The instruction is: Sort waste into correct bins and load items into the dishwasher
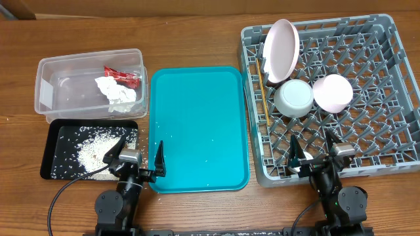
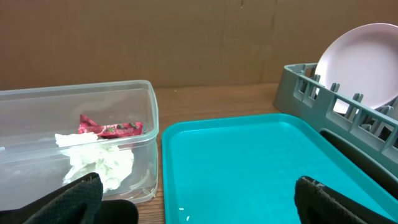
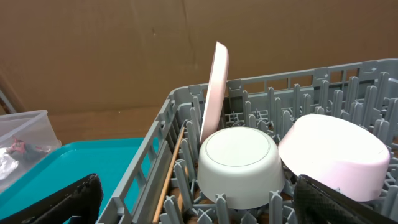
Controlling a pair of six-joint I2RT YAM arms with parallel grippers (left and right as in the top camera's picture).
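The clear tub (image 1: pixel 46 72) holds the red sauce packet (image 1: pixel 122 77) and the crumpled napkin (image 1: pixel 117 94); both also show in the left wrist view (image 2: pixel 112 129). The black tray (image 1: pixel 51 141) holds loose rice (image 1: pixel 92 152). The grey dish rack (image 1: pixel 394 137) holds the upright white plate (image 1: pixel 281 49), the upturned pale grey bowl (image 1: pixel 293 98), the pinkish bowl (image 1: pixel 333 92) and the chopsticks (image 1: pixel 262 95). I cannot make out the cup. My left gripper (image 1: pixel 138 156) is open and empty at the front between the black tray and the teal tray. My right gripper (image 1: pixel 315 154) is open and empty over the rack's front edge.
The flat teal serving tray (image 1: pixel 197 131) lies between the bins and the rack, with a few stray rice grains on it (image 2: pixel 185 213). A brown cardboard wall stands behind the table (image 2: pixel 186 37).
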